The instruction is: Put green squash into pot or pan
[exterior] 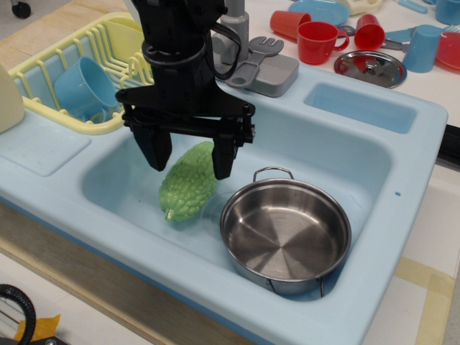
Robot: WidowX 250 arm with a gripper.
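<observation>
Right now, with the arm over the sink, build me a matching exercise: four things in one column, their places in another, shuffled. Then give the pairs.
Things:
1. green squash
2. steel pan
3. blue cup
4. steel lid

Places:
A. in the yellow dish rack
B. on the counter beyond the sink, beside a red cup
C. between the open fingers of the pincer
D. right part of the sink basin, empty

Pairs: 1-C, 2-D, 3-A, 4-B

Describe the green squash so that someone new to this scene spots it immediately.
Find the light blue sink basin. On its floor, left of the steel pan and under the open black gripper, lies the green squash: the only bumpy, light green, pointed oval there.
</observation>
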